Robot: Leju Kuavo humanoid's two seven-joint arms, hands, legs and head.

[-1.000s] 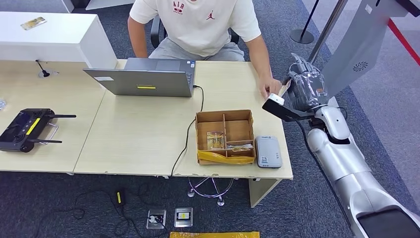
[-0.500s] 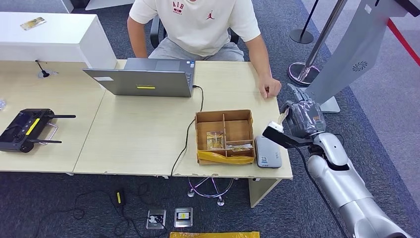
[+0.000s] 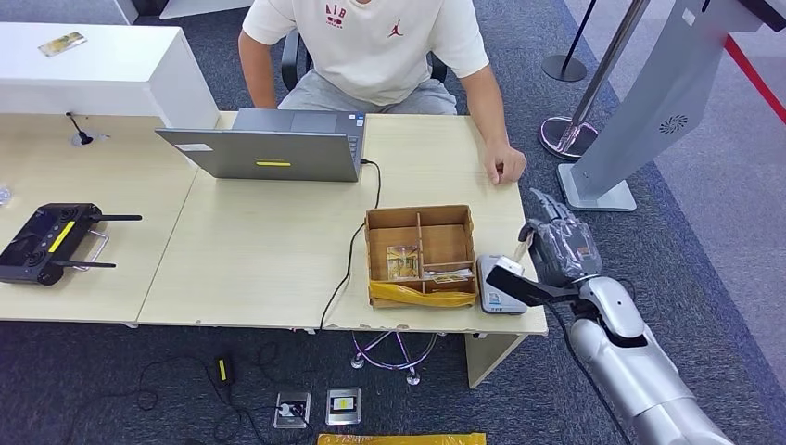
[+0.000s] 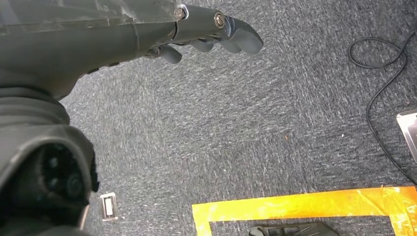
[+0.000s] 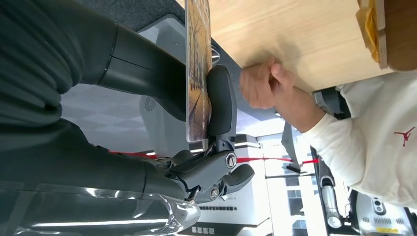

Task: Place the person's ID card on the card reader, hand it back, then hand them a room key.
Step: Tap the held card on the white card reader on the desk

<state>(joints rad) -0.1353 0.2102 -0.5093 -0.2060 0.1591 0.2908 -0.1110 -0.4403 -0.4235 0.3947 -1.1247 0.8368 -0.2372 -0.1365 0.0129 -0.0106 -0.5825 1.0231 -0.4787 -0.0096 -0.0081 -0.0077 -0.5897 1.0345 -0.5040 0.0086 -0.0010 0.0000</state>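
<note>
My right hand (image 3: 561,248) hangs beside the table's right edge, close to the grey card reader (image 3: 498,295) at the front right corner. It pinches the ID card (image 5: 198,73) edge-on between the thumb (image 5: 221,103) and the fingers. A pale sliver of the ID card (image 3: 526,243) shows at the hand's left side. A cardboard box (image 3: 373,248) with dividers holds room key cards (image 3: 403,262), just left of the reader. The person's hand (image 3: 505,165) rests as a fist on the table's far right. My left hand (image 4: 196,34) hangs over the carpet, fingers loose, holding nothing.
A laptop (image 3: 269,148) stands open before the seated person, its cable running to the front edge. A black controller (image 3: 51,241) lies at far left. A grey kiosk stand (image 3: 649,111) and a barrier post (image 3: 570,130) stand right of the table.
My right hand has carried the card away from the person's hand, down and toward me along the table's right edge, to beside the card reader. The person's hand stayed on the table.
</note>
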